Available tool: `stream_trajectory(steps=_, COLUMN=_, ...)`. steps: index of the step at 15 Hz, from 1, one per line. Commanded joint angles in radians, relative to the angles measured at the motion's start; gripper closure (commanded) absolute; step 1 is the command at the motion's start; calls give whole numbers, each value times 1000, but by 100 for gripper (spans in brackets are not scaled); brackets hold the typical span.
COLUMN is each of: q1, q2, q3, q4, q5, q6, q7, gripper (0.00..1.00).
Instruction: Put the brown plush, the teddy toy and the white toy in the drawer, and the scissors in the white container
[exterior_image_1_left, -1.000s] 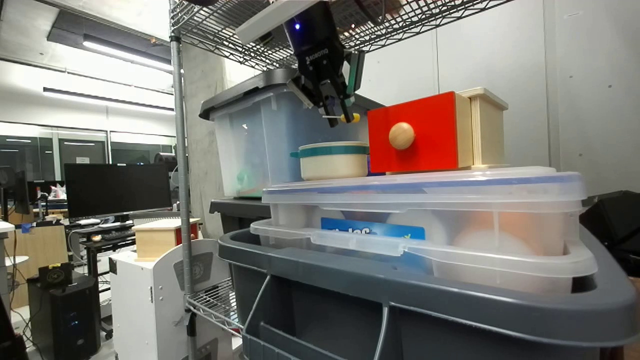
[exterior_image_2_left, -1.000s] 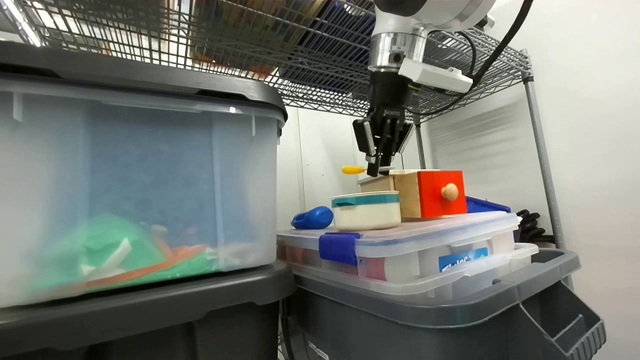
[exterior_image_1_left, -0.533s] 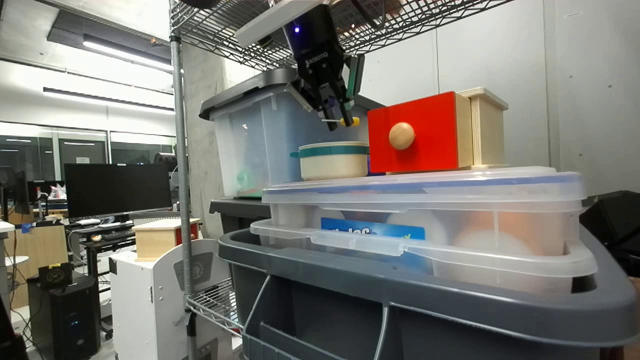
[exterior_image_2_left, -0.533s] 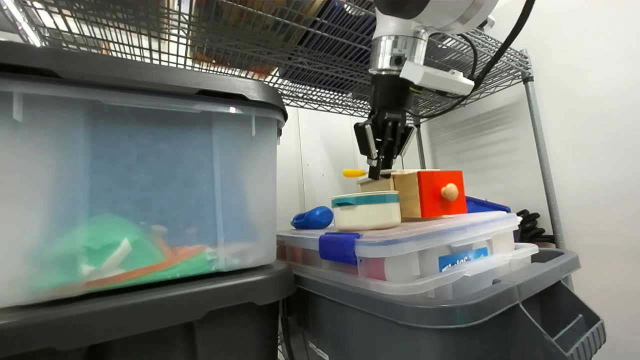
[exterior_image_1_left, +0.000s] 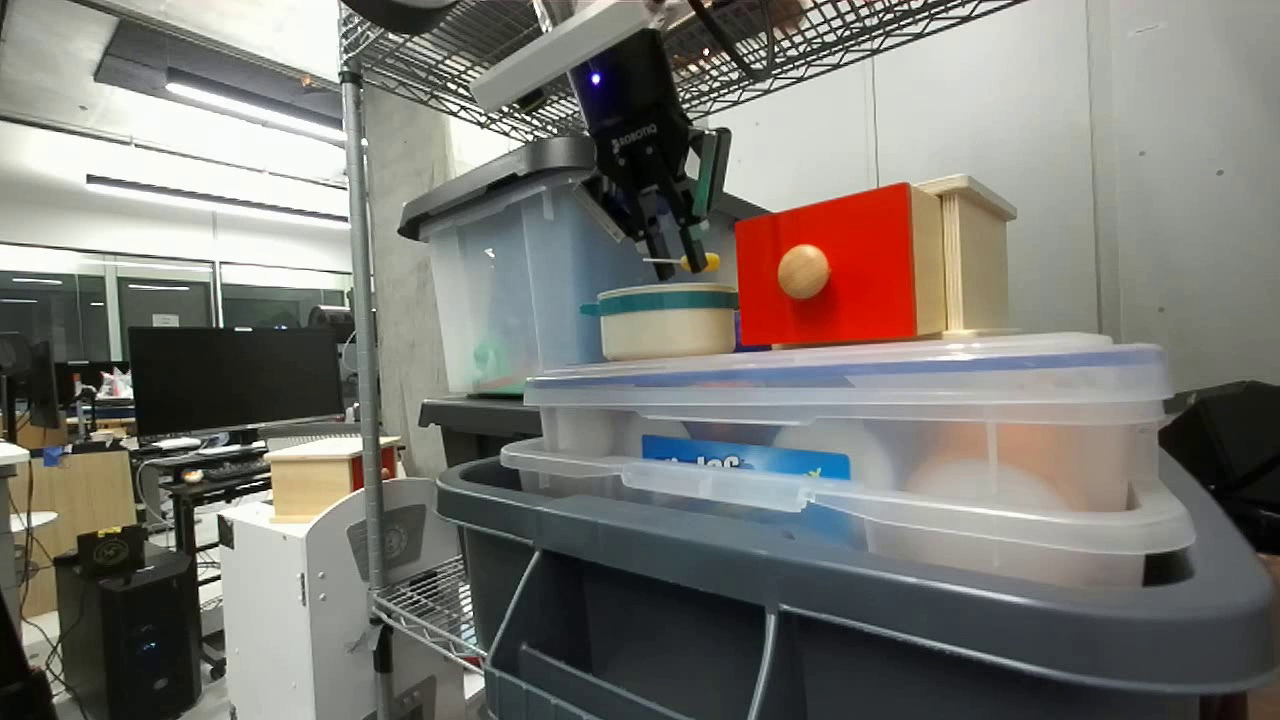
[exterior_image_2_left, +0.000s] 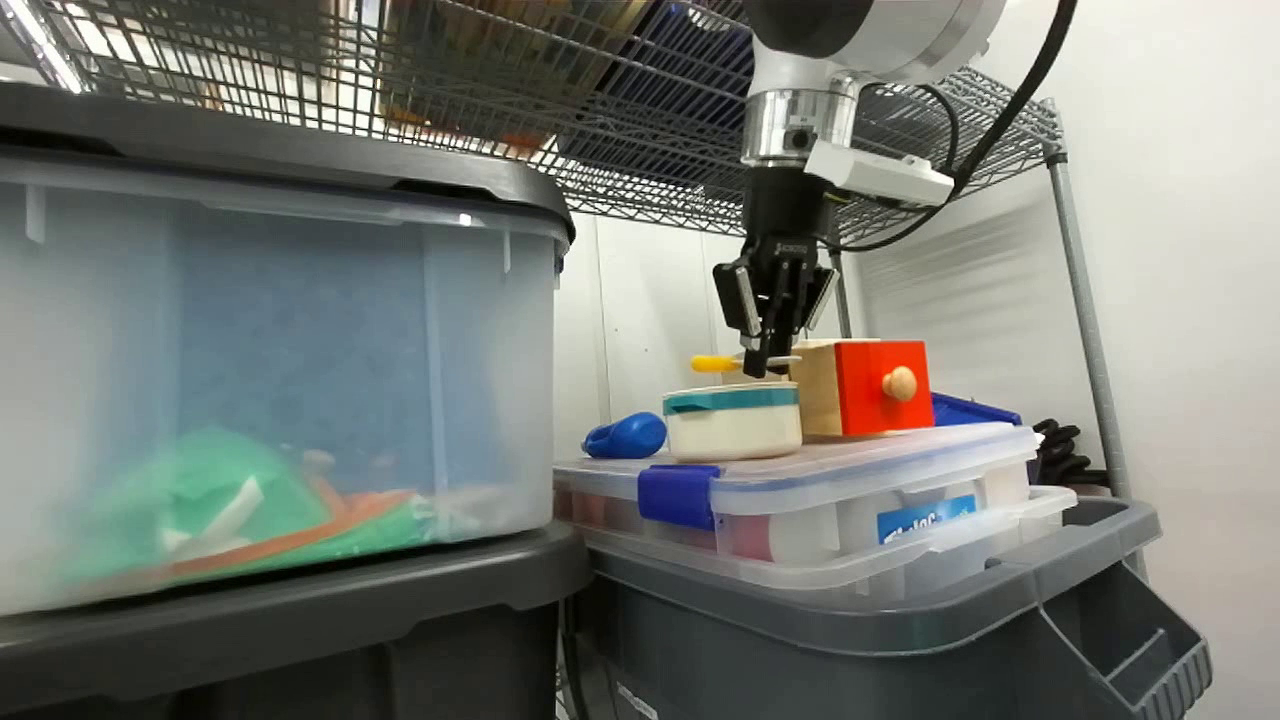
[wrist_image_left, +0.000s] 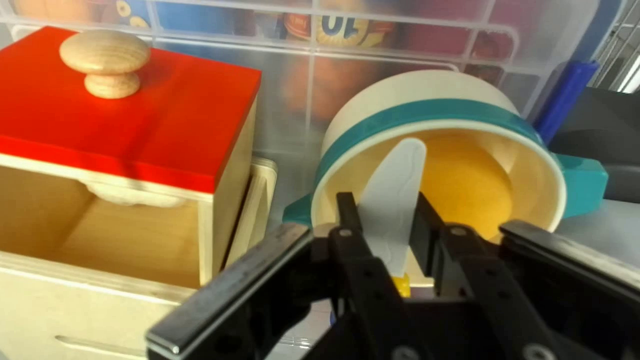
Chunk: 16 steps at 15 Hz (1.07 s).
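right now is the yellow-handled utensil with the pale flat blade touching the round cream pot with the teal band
Apart: in both exterior views a gap shows between the utensil, gripped by the tool, and the pot below.

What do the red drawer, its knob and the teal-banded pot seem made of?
Drawer: probably wood, bare pale sides, smooth front seemingly painted red. Knob: wood; grain shows on its smooth surface. Pot: likely plastic, cream body smooth and grainless; coated metal possible.
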<state>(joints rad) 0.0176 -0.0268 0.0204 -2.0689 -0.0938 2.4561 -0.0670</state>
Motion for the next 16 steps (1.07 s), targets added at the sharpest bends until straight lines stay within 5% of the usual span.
stream_trajectory(steps=1, q1=-2, q2=1, q3=-4, q4=4, q5=15, q6=-2, q7=-16, gripper=93)
stream_trajectory(steps=6, q1=-3, q2=8, q3=-4, q4=7, q5=13, q6=-3, q7=-15, gripper=93)
stream_trajectory(steps=7, q1=-3, q2=10, q3=-5, q4=8, q5=14, q6=-4, q7=-16, gripper=77)
stream_trajectory(steps=8, q1=-4, q2=10, q3=-5, q4=9, q5=13, q6=-6, q7=-16, gripper=46)
stream_trajectory(steps=16, q1=-5, q2=7, q3=-9, q4=15, q5=11, q6=-11, q7=-14, gripper=1)
